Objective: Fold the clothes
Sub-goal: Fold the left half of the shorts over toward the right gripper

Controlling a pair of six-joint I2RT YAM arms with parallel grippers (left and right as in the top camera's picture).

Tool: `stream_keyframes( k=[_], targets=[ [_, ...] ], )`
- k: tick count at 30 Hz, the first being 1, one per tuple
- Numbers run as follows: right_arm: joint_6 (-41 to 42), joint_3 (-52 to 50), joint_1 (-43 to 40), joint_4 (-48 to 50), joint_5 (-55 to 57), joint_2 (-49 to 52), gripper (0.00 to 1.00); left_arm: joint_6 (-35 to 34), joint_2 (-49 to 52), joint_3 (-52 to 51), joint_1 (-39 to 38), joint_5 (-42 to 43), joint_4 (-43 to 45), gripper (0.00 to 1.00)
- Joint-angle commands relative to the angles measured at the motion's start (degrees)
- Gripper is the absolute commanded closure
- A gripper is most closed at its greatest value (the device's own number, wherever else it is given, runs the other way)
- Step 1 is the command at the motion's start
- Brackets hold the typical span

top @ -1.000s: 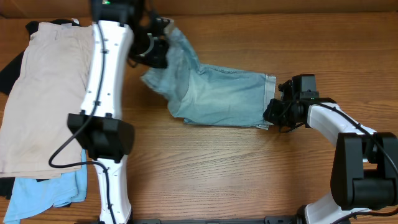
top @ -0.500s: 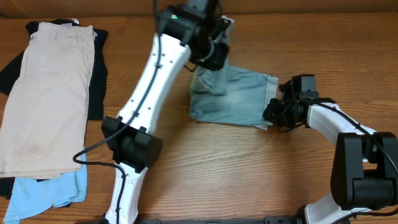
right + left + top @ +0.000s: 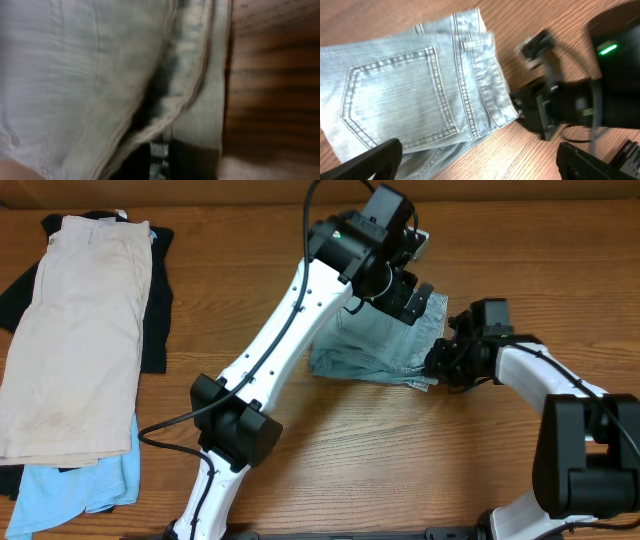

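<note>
The light denim shorts [image 3: 375, 345] lie folded in half at mid-table, a back pocket [image 3: 395, 100] facing up. My left gripper [image 3: 410, 295] hovers over their right end, wide open, with cloth, bare wood and my right gripper in view between its black fingers [image 3: 375, 157]. My right gripper [image 3: 438, 366] sits at the cuffed hem [image 3: 200, 75] on the shorts' right edge. Its wrist view is a blurred close-up of denim, and the jaws do not show clearly.
Beige shorts [image 3: 75, 330] lie spread at the far left over a black garment [image 3: 155, 310]. A sky-blue garment [image 3: 70, 490] sticks out below them. Bare wood table [image 3: 400, 460] lies in front of the denim.
The left gripper swung right, carrying the shorts' left half over onto the right half, then opened and let go. The right arm stayed at the hem.
</note>
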Motion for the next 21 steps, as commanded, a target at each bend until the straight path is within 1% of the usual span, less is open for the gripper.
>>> stream_keyframes(
  k=[1, 2, 5, 6, 9, 13, 14, 15, 16, 18, 21],
  targets=[
    [-0.3, 7.5, -3.9, -4.4, -1.5, -7.1, 0.64, -0.3, -1.8, -2.1, -0.1, -1.8, 0.2, 0.00],
    [-0.5, 10.1, -5.2, -6.7, -1.5, -8.9, 0.55, -0.4, -1.8, -2.1, 0.0, -2.2, 0.0, 0.00],
    [-0.5, 15.4, -7.5, -10.7, -1.5, -12.2, 0.38, -0.3, -1.8, -2.1, 0.7, -4.6, -0.6, 0.00],
    [-0.7, 16.5, -8.0, -11.3, -1.5, -12.8, 0.34, -0.3, -1.8, -2.1, 0.9, -5.7, -0.8, 0.00],
    [-1.8, 17.4, -8.3, -11.8, -1.4, -13.2, 0.28, -0.4, -1.8, -2.1, 2.7, -8.9, -2.4, 0.00],
    [-1.9, 16.9, -6.8, -13.7, -0.9, -9.9, 0.21, -0.4, -1.8, -2.0, 6.8, -10.9, -4.8, 0.00],
    [-1.9, 16.5, -6.2, -13.7, -0.8, -8.9, 0.15, -0.4, -1.8, -2.0, 8.3, -11.3, -5.2, 0.00],
    [-1.8, 16.2, -5.6, -13.7, -0.5, -7.6, 0.07, -0.4, -1.8, -2.0, 9.9, -11.8, -5.6, 0.00],
    [-1.7, 16.0, -5.0, -13.7, -0.1, -6.5, 0.01, -0.4, -1.8, -2.0, 11.3, -12.2, -5.8, 0.00],
    [-1.7, 15.4, -4.2, -13.7, 0.0, -4.0, 0.01, -0.4, -1.8, -2.0, 14.5, -12.3, -6.3, 0.00],
    [-1.7, 15.3, -3.1, -13.9, 0.0, -0.1, 0.03, -0.5, -1.8, -2.1, 19.0, -12.0, -7.1, 0.00]
  ],
)
